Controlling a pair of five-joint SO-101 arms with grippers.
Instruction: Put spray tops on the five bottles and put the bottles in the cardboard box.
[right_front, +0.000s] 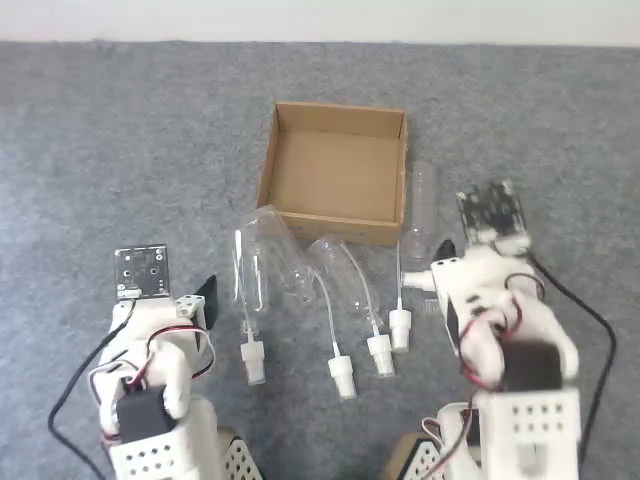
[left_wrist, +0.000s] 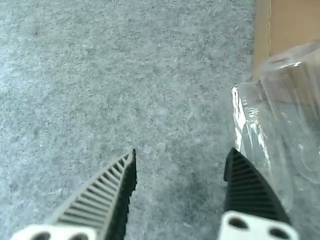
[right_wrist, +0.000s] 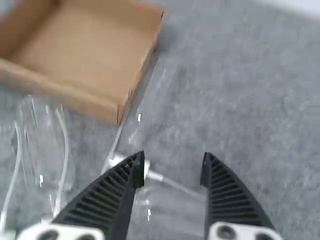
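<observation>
**Right arm poised over a bottle at the box's right front corner**

The cardboard box (right_front: 330, 228) has nothing in it, so I judge the job barely begun. Clear bottles (right_front: 252, 270) lie on their sides just in front of the box, and one lies along its right wall. White spray tops (right_front: 342, 376) lie farther in front, their thin tubes running back toward the bottles. Whether any top is seated on a neck I cannot tell.

The right gripper (right_wrist: 172, 162) hovers just off the box's right front corner, fingers (right_wrist: 112, 192) spread above a bottle and a white top. To do this well, it should probably close squarely on the rigid white top rather than the slick clear wall, while the other arm steadies the bottle. The left gripper (left_wrist: 180, 160) sits off the box's left front corner, just beside a bottle, with its fingers (left_wrist: 107, 195) likewise spread and holding nothing.

The bench (right_front: 120, 120) has a grey felt-like covering, which should keep round bottles from rolling. A pale wall strip (right_front: 320, 18) runs behind the box.
</observation>
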